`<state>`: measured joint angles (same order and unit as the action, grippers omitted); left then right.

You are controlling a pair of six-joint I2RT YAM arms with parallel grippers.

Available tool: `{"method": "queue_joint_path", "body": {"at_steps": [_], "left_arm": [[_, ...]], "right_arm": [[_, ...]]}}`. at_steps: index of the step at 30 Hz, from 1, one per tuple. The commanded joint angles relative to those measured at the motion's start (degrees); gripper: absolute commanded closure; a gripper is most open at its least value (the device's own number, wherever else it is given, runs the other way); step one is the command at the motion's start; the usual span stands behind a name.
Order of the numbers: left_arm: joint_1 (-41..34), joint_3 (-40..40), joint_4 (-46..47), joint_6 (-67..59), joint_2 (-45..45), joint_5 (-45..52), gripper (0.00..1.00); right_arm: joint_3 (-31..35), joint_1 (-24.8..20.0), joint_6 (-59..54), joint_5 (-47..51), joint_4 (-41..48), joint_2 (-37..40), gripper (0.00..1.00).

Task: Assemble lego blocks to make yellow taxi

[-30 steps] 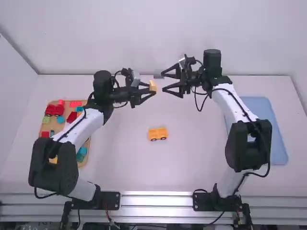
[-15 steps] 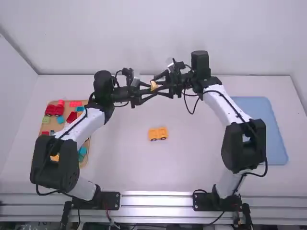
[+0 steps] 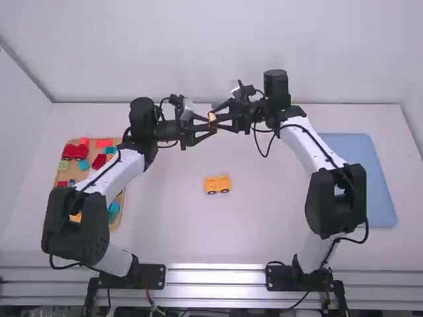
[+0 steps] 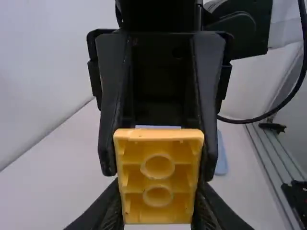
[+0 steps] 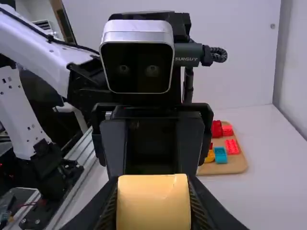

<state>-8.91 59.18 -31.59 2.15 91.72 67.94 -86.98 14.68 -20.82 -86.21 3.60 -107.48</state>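
In the high view, my left gripper (image 3: 207, 125) and my right gripper (image 3: 219, 120) meet at a yellow block (image 3: 212, 117) above the table. In the left wrist view, the block's hollow underside (image 4: 158, 177) faces the camera; my left gripper (image 4: 158, 218) is shut on its lower sides, while the right one's fingers flank its upper sides. My right gripper (image 5: 153, 203) is shut on the same block (image 5: 153, 206) in the right wrist view, its smooth face visible. A yellow piece with black wheels (image 3: 217, 184) sits on the table, apart from both grippers.
A wooden tray (image 3: 115, 223) holding red, teal, green and yellow pieces lies at the left, partly under the left arm. On the right, the right arm passes over part of a blue tray (image 3: 378, 191). A wall stands behind the table (image 3: 264, 231).
My right gripper has moved left to the block and its fingers have come together on it. The left gripper has stayed almost still. The wheeled piece has not moved.
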Motion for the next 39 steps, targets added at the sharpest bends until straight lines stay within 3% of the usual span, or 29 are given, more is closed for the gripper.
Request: {"method": "queue_joint_path", "body": {"at_steps": [1, 3, 4, 6, 7, 8, 9, 12, 13, 16, 18, 23, 26, 29, 34, 39], "left_arm": [[-0.09, -0.33, -0.44, -0.39, 0.22, -1.51, 0.86], [-0.04, -0.33, -0.44, -0.39, 0.22, -1.51, 0.72], [-0.09, -0.33, -0.44, -0.42, 0.22, -1.49, 0.52], [-0.09, -0.33, -0.42, -0.39, 0.22, -1.51, 0.23], [-0.09, -0.33, -0.42, -0.39, 0.22, -1.49, 0.22], [-0.04, -0.33, -0.42, -0.37, 0.22, -1.49, 0.08], [-0.07, -0.33, -0.39, -0.39, 0.22, -1.51, 0.01], [-0.07, -0.33, -0.39, -0.39, 0.22, -1.53, 0.01], [-0.04, -0.33, -0.39, -0.39, 0.22, -1.51, 0.01], [0.44, -0.33, -0.48, -0.42, 0.22, -1.73, 0.01], [0.72, -0.33, 0.15, 0.00, 0.22, -6.71, 0.01], [0.79, -0.33, 6.97, -0.42, 0.22, -14.14, 0.01], [0.31, -0.33, 11.41, -0.42, 0.22, -24.37, 0.01], [0.26, -0.33, 13.33, -0.52, 0.20, -34.14, 0.01], [-0.13, -0.31, 14.95, -7.93, -0.85, -46.45, 0.01], [-0.07, -0.31, 12.66, -8.02, -1.86, -51.15, 0.01]], "right_arm": [[-0.31, 0.37, 0.81, -2.05, 0.00, -0.55, 0.90], [-0.31, 0.39, 0.83, -2.03, -0.17, -0.55, 0.93], [-0.31, 0.39, 0.83, -2.08, -0.46, -0.55, 0.96], [-0.31, 0.35, 0.94, -2.03, -1.42, -0.55, 1.00], [-0.31, 0.28, 1.18, -2.03, -1.75, -0.55, 1.00], [-0.31, -0.17, 3.15, -1.90, -3.67, -0.55, 1.00], [-0.31, -0.55, 6.05, -0.68, -5.49, -0.52, 1.00], [-0.33, -0.87, 17.09, 9.38, -11.13, -0.52, 1.00], [-0.33, -0.85, 21.57, 18.34, -12.50, -0.52, 1.00], [-0.33, -0.83, 24.11, 32.46, -11.96, -0.04, 1.00], [-0.33, -0.81, 25.42, 47.34, -6.75, 1.79, 1.00], [-0.33, 0.28, 25.03, 63.84, 2.99, 4.61, 1.00], [-0.48, 2.23, 22.91, 77.50, 14.60, 6.56, 1.00], [-0.44, 4.13, 22.99, 84.15, 24.44, 6.62, 0.98], [-0.37, 6.45, 30.14, 85.02, 39.87, 4.31, 0.98], [-0.28, 6.60, 38.82, 85.05, 47.76, -0.68, 1.00]]}}
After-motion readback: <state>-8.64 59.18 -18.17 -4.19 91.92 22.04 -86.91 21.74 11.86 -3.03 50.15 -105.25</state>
